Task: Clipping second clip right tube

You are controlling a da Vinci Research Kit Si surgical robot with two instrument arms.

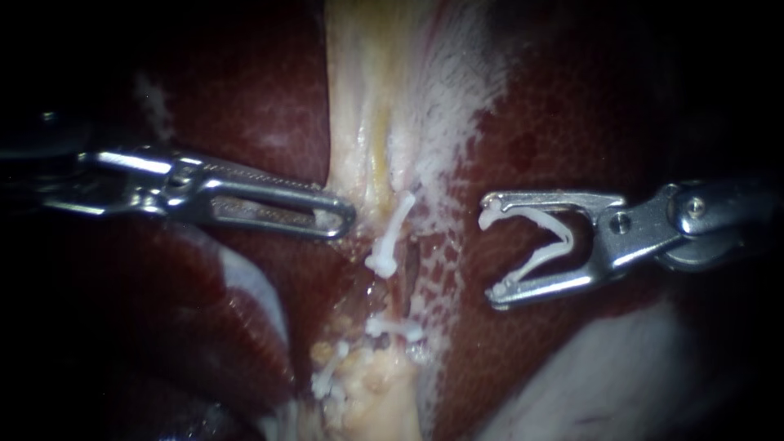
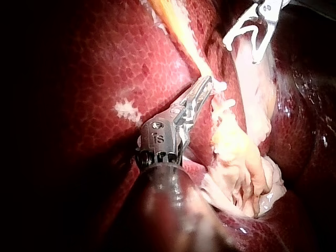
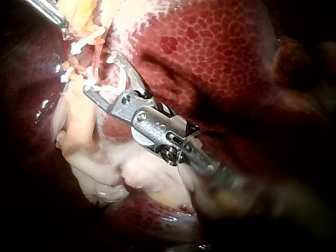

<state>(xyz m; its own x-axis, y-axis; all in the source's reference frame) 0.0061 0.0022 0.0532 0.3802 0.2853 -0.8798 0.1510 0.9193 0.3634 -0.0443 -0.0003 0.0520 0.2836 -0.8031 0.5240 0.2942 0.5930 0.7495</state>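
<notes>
Liver [image 1: 269,98] backdrop. Approach step: my right instrument [image 1: 492,253], mid-right, hand spread holding open clip [image 1: 549,237], short of tube [image 1: 406,278]; next: advance, straddle it.

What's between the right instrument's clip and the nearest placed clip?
Endoscope view: white-flecked liver and a dark reddish strip between the held clip and the upper placed clip.

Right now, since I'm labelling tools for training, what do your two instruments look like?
The left instrument is slim bright metal with a long slotted, ridged tip on a dark shaft. The right instrument is bright metal with wide forked jaws, hooked ends and a round pin.
</notes>
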